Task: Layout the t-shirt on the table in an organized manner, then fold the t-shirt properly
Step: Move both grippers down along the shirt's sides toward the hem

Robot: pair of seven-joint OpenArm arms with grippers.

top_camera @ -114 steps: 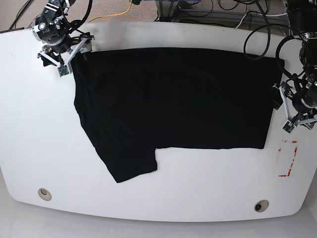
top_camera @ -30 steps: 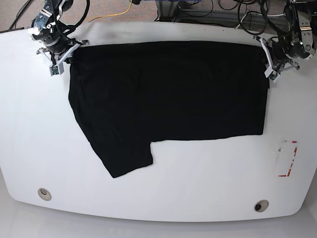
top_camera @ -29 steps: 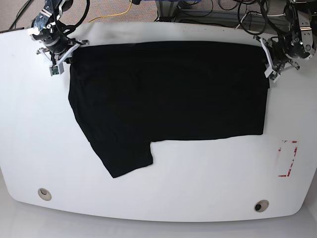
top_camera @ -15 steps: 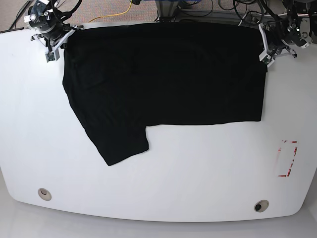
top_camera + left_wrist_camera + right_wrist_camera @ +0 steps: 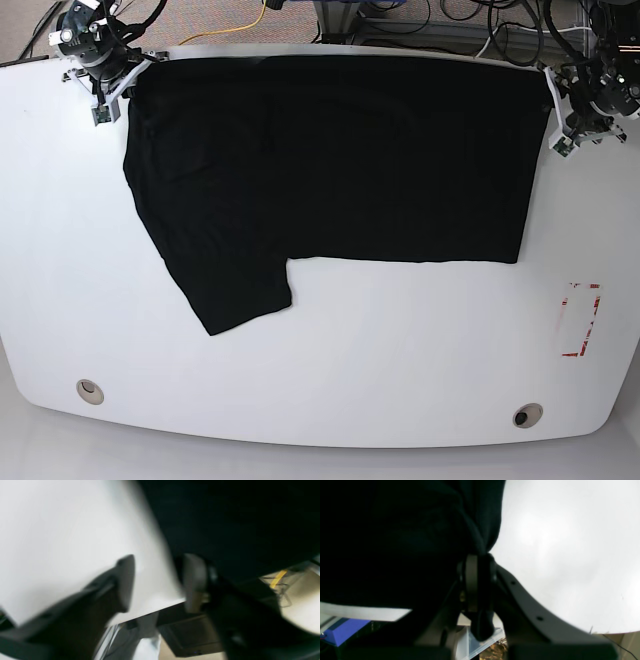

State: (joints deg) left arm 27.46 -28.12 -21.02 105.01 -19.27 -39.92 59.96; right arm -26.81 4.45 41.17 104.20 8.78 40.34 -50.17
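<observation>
The black t-shirt [image 5: 330, 160] lies spread flat on the far half of the white table [image 5: 350, 350], one sleeve pointing to the front left. Its print is hidden. My right gripper [image 5: 120, 82] is shut on the shirt's far left corner; in the right wrist view the fingers [image 5: 472, 585] pinch a bunch of black cloth [image 5: 407, 542]. My left gripper [image 5: 558, 120] stands open just off the shirt's far right corner. In the blurred left wrist view its gap [image 5: 160, 582] shows bare table [image 5: 62, 530], and the cloth [image 5: 237, 525] lies beside one finger.
The shirt's top edge lies along the table's far edge, with cables [image 5: 400, 20] beyond it. A red tape rectangle [image 5: 580, 320] is at the front right. Two round holes [image 5: 90, 390] [image 5: 527, 415] are near the front edge.
The shirt has been dragged toward the far edge and then settled slightly frontward. My left gripper has let go of the right corner and moved off to the right. The right gripper still holds.
</observation>
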